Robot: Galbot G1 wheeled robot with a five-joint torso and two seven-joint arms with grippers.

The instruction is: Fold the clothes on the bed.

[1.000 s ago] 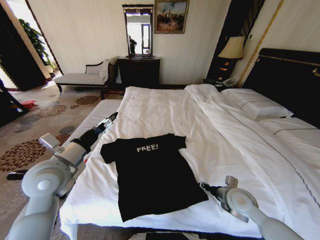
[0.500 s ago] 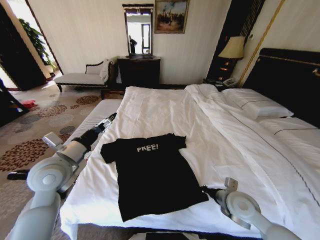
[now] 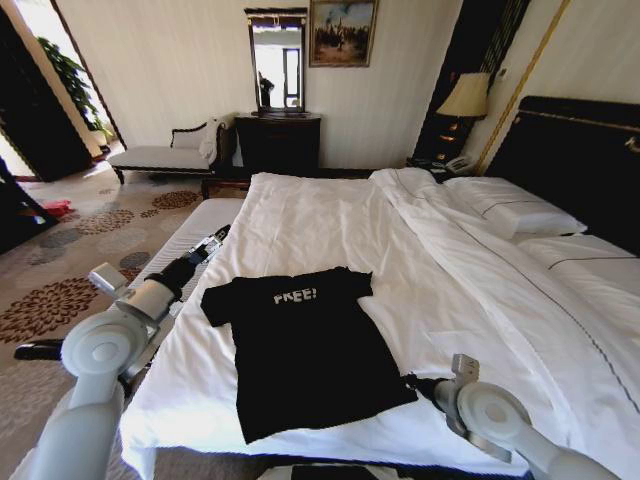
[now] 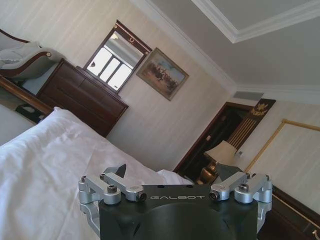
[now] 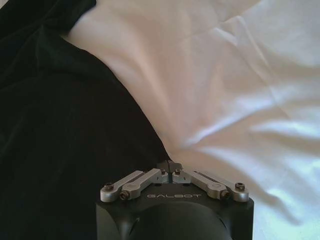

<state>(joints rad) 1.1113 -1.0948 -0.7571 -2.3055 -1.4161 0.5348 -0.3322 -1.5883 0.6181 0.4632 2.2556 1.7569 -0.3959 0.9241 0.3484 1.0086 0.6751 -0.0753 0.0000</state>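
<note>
The clothes (image 3: pixel 300 350), a black T-shirt with white "FREE!" lettering, lie flat on the near part of the bed (image 3: pixel 330 215). My right gripper (image 3: pixel 407 380) sits at the shirt's right edge near its bottom corner. In the right wrist view the right gripper (image 5: pixel 170 166) is shut, its tips meeting on the edge of the black cloth (image 5: pixel 60 125) where it borders the white sheet (image 5: pixel 225 75). My left gripper (image 3: pixel 217 240) hovers over the bed's left edge, a little beyond the shirt's left sleeve. In the left wrist view the left gripper (image 4: pixel 170 172) stands open, holding nothing.
White pillows (image 3: pixel 510 210) and a dark headboard (image 3: pixel 580 160) are on the right. A white bench (image 3: pixel 190 232) runs along the bed's left side. A dark dresser (image 3: pixel 278 142), a chaise (image 3: pixel 160 156) and a lamp (image 3: pixel 465 97) stand by the far wall.
My right arm has drawn back slightly toward the near edge, its gripper staying at the shirt's edge. My left arm's elbow has shifted a little. The shirt lies as before.
</note>
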